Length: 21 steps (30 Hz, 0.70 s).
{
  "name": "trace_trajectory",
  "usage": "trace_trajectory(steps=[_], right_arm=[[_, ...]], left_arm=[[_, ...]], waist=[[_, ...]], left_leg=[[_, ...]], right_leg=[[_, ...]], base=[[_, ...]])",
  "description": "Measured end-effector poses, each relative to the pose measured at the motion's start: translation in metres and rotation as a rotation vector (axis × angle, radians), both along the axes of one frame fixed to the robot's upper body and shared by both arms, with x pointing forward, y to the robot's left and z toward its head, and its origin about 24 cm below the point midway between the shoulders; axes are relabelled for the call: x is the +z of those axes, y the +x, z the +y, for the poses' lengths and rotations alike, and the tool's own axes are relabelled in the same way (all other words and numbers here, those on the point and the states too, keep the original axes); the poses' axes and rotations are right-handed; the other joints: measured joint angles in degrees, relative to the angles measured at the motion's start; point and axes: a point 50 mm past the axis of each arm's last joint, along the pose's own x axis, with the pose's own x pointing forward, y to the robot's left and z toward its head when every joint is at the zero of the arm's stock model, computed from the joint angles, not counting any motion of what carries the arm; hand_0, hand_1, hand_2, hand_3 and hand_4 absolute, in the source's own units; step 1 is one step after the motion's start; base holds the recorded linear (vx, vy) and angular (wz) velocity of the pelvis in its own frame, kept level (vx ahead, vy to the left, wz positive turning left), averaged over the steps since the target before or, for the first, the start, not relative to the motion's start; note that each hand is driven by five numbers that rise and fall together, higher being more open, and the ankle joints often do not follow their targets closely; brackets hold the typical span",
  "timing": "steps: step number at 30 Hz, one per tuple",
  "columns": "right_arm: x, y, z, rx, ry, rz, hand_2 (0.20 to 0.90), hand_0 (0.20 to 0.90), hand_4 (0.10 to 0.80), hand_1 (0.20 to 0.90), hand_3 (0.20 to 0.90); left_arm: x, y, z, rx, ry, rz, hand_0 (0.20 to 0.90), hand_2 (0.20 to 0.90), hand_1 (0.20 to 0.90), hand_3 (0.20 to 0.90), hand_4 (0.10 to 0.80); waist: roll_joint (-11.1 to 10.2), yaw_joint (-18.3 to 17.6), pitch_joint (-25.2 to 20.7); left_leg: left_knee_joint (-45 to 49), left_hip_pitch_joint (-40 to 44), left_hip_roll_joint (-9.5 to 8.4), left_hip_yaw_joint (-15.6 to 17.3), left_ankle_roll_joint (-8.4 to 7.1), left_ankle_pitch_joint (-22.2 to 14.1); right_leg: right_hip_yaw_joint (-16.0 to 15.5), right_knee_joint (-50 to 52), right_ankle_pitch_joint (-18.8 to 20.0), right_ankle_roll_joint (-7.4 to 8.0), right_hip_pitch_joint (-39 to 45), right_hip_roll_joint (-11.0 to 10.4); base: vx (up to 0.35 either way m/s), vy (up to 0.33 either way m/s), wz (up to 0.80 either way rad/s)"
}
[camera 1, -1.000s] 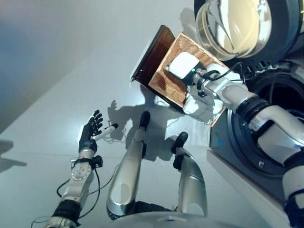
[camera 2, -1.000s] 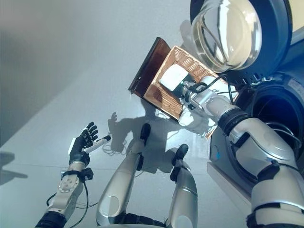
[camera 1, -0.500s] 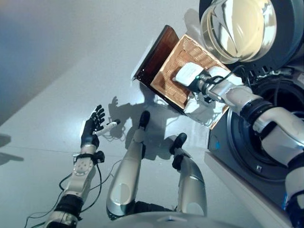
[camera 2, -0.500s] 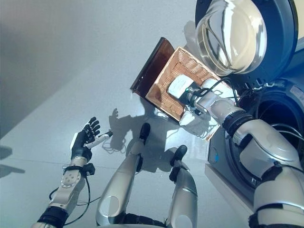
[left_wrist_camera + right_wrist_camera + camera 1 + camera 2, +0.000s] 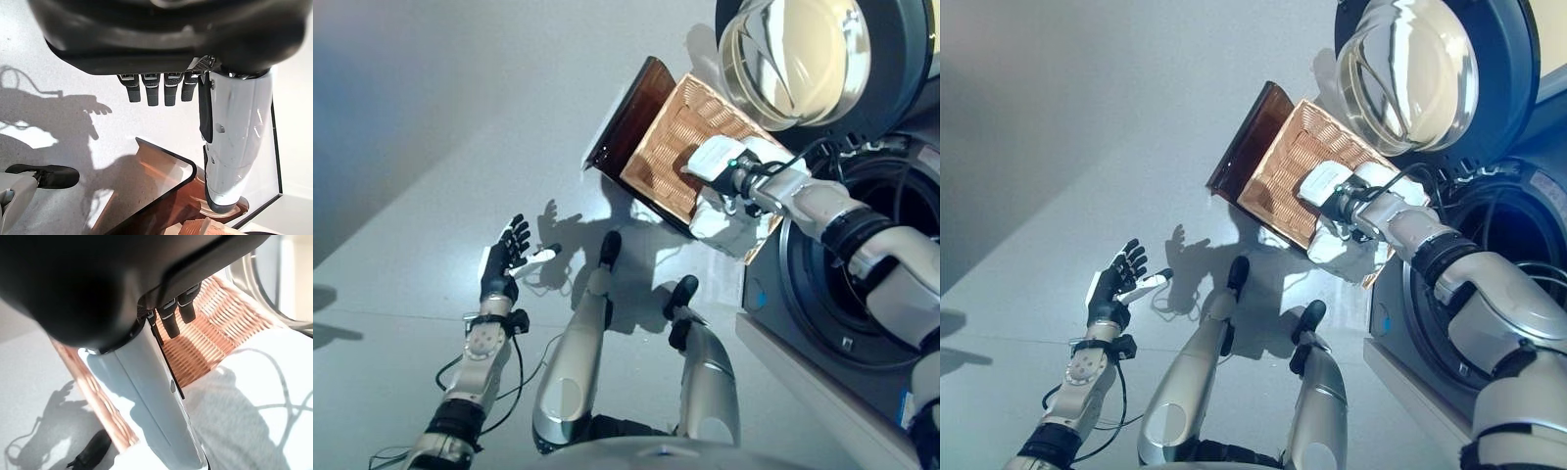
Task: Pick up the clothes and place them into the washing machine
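A white cloth (image 5: 734, 220) hangs over the near edge of the shallow wicker basket (image 5: 668, 147), which rests on a dark brown box (image 5: 626, 113) beside the washing machine (image 5: 862, 294). My right hand (image 5: 713, 157) hovers over the basket just beyond the cloth. In the right wrist view its fingers (image 5: 171, 320) and white-covered thumb (image 5: 151, 391) are straight and hold nothing, above the wicker (image 5: 215, 333) and the cloth (image 5: 244, 411). My left hand (image 5: 497, 269) is open and empty above the floor on the left.
The machine's round glass door (image 5: 793, 54) stands open above the basket; the dark drum opening (image 5: 876, 264) is to the right of the cloth. The left wrist view shows the box's edge (image 5: 161, 164) past my left hand's thumb (image 5: 230, 147). Grey floor (image 5: 431, 147) lies all around.
My right hand has moved across the basket from its middle toward the near edge and the white cloth. My left hand has risen slightly. The cloth has not moved.
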Motion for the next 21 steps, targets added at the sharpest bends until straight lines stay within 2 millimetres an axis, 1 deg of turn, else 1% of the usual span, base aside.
trace_trajectory(steps=[4,11,17,21], right_arm=[[-0.004,-0.003,0.001,0.012,0.012,0.013,0.900,0.900,0.800,0.900,0.900],[-0.008,-0.006,-0.005,-0.013,0.032,0.038,0.900,0.900,0.800,0.900,0.900],[-0.013,-0.010,-0.016,-0.040,0.026,0.054,0.900,0.900,0.800,0.900,0.900],[-0.018,-0.012,-0.019,-0.049,0.024,0.067,0.900,0.900,0.800,0.900,0.900]], left_arm=[[0.000,0.000,0.000,-0.002,0.000,0.000,0.900,0.900,0.900,0.900,0.800],[-0.002,-0.003,0.000,-0.003,-0.001,0.010,0.900,0.900,0.900,0.900,0.800],[-0.002,-0.003,-0.001,-0.021,-0.004,0.007,0.900,0.900,0.900,0.900,0.800],[-0.002,-0.003,-0.002,-0.022,-0.004,0.007,0.900,0.900,0.900,0.900,0.800]], waist=[[0.03,-0.25,0.01],[0.37,-1.44,0.05],[0.80,-1.86,0.09],[0.86,-2.07,0.09]], left_leg=[[-0.22,-0.03,0.13,0.02,0.00,0.00],[-1.13,-0.18,0.26,1.17,-0.16,0.11],[-1.30,-0.18,0.42,1.88,-0.14,0.11],[-1.26,0.07,0.45,2.29,-0.14,0.12]], right_leg=[[0.01,0.05,-0.10,-0.13,-0.21,0.07],[0.77,0.05,-0.17,-0.23,-1.23,0.17],[1.72,0.22,-0.14,-0.17,-1.99,0.44],[2.02,0.45,-0.13,-0.17,-1.99,0.58]], base=[[-0.012,-0.008,-0.01],[-0.021,-0.006,-0.05],[-0.016,-0.012,-0.08],[-0.009,-0.007,-0.02]])
